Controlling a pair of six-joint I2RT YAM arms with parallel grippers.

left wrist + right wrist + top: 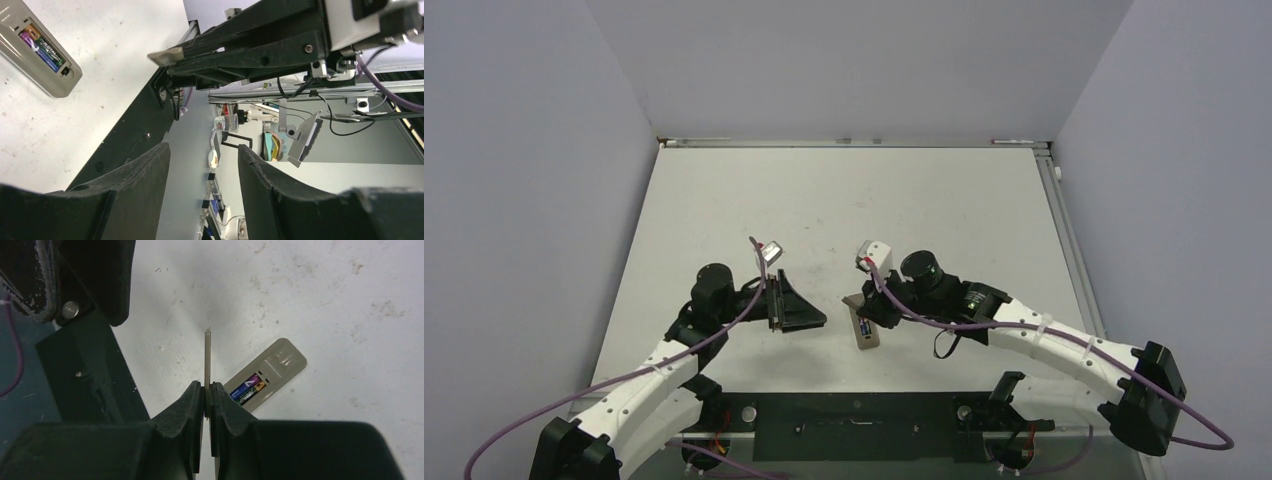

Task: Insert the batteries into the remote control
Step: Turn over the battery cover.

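Observation:
The remote control (865, 331) lies back-up on the table between my two grippers, also seen in the left wrist view as the remote control (50, 62) and in the right wrist view as the remote control (282, 360). The batteries (248, 388) sit side by side in its recess, purple labels up (42, 46). My right gripper (208, 388) is shut on a thin flat grey cover piece (207, 357), held edge-on just above and left of the remote. My left gripper (204, 152) stands open and holds nothing, to the left of the remote (814, 320).
The white table (924, 200) has walls on three sides. A black mounting plate (854, 415) runs along the near edge between the arm bases. Purple cables (924, 320) trail along both arms.

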